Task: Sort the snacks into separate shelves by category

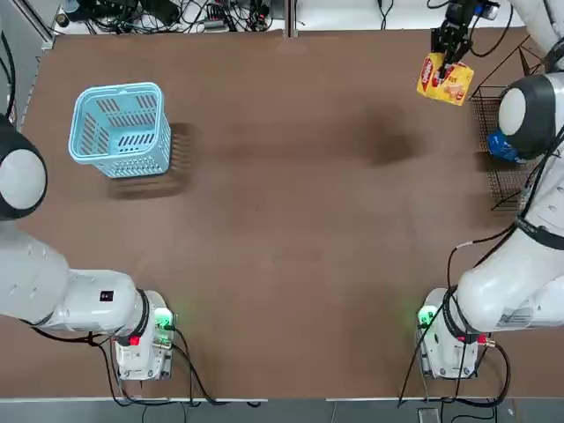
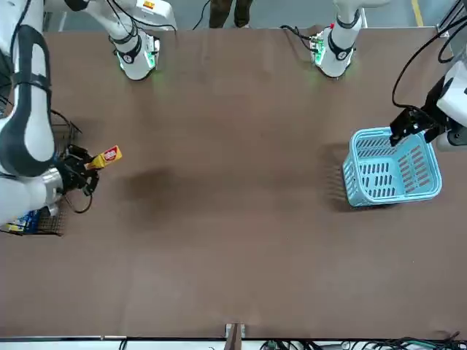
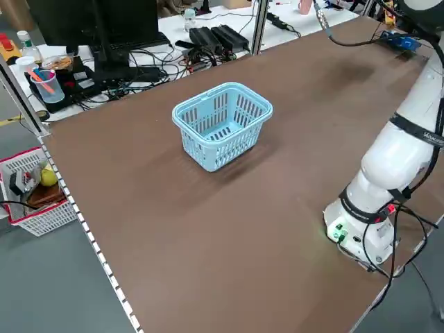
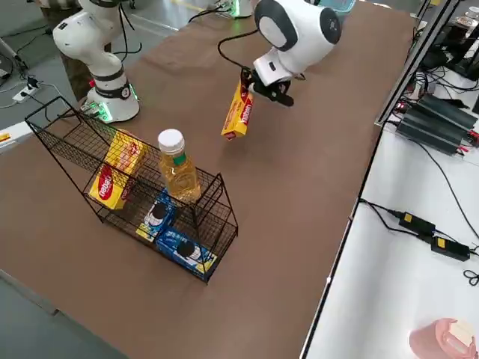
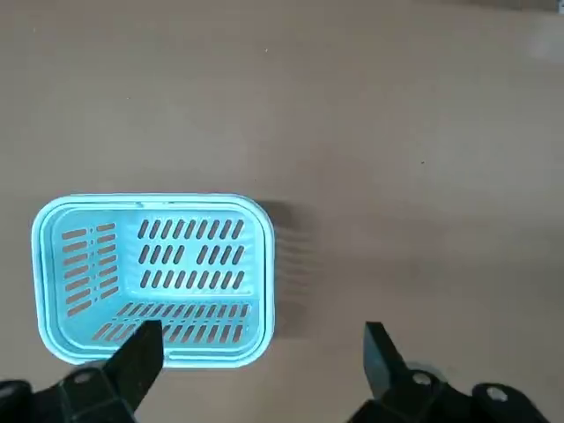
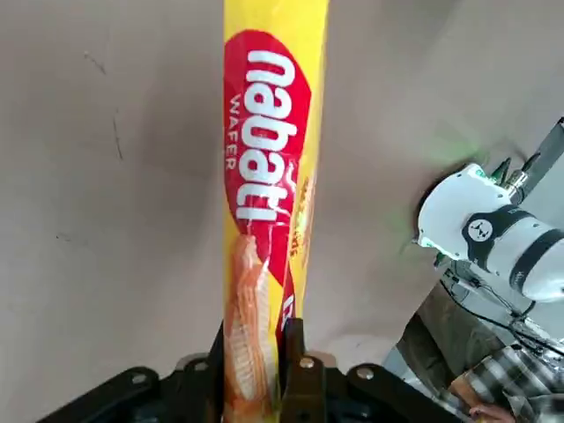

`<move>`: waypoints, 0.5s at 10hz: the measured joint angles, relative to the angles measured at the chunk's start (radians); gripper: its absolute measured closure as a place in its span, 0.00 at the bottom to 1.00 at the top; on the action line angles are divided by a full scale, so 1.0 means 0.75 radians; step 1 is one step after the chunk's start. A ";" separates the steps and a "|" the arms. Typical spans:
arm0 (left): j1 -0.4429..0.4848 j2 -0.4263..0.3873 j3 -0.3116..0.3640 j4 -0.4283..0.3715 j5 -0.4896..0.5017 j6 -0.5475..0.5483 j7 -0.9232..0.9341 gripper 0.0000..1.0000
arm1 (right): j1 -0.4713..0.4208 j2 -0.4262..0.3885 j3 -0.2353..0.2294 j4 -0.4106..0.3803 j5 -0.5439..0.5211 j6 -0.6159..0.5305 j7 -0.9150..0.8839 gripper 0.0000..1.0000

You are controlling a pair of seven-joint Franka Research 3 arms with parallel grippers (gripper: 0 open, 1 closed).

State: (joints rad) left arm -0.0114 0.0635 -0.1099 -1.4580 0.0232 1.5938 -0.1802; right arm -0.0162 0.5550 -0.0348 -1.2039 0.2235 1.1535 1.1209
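The packet (image 6: pixel 269 167) between the pincer's (image 6: pixel 254 352) tips is yellow with a red oval and white letters

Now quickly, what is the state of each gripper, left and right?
Left gripper: open, holding nothing, near the light-blue basket.
Right gripper: closed on a yellow wafer packet, held above the table.

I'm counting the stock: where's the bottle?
In the right side view, the bottle stands in the wire rack, between the yellow and blue snack packets.
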 joint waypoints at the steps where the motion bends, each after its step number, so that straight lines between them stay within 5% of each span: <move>1: 0.000 0.000 0.000 0.000 0.000 0.004 0.000 0.00 | -0.036 0.000 0.000 0.000 0.000 -0.018 -0.044 0.74; 5: 0.000 0.000 0.000 0.000 0.000 0.006 0.000 0.00 | -0.157 0.000 -0.004 0.004 -0.046 -0.185 -0.205 0.74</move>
State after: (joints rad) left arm -0.0113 0.0636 -0.1098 -1.4579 0.0232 1.5980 -0.1803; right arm -0.1339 0.5551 -0.0376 -1.2009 0.1893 1.0147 0.9668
